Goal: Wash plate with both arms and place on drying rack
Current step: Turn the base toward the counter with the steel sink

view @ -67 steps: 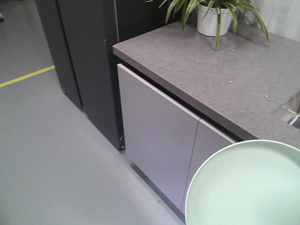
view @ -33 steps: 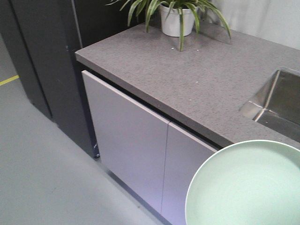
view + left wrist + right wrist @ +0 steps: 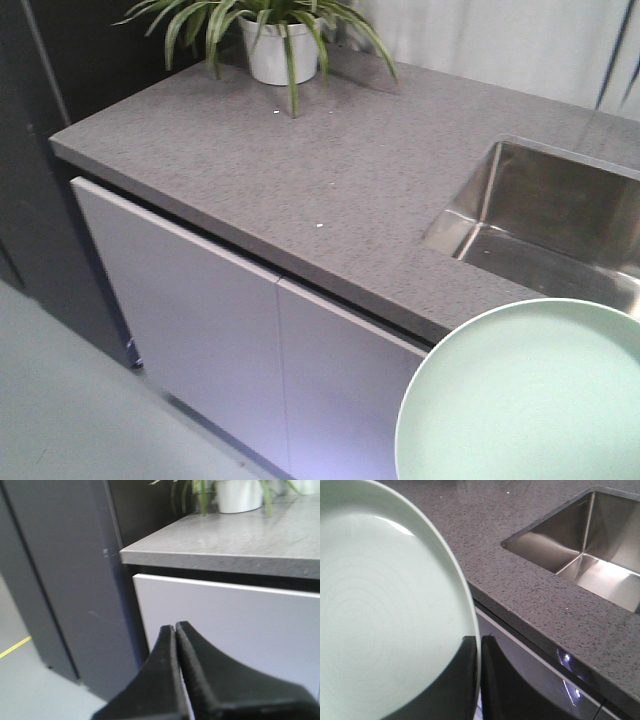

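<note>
The pale mint-green plate (image 3: 530, 400) fills the lower right of the front view, held in the air in front of the counter edge. In the right wrist view the plate (image 3: 385, 610) covers the left half, and my right gripper (image 3: 479, 639) is shut on its rim, one black finger on each face. My left gripper (image 3: 175, 626) is shut with nothing between its fingers; it hangs in front of the white cabinet door (image 3: 230, 615), below the counter's left corner. The drying rack is out of view.
A grey stone counter (image 3: 300, 170) carries a potted plant in a white pot (image 3: 278, 45) at the back left and a steel sink (image 3: 560, 220) at the right. White cabinet doors (image 3: 200, 330) sit below. A dark tall cabinet (image 3: 60, 580) stands left of the counter.
The whole scene has slid left in the front view: more of the sink has come into sight and the yellow floor line has gone. The plate keeps the same place in the frame.
</note>
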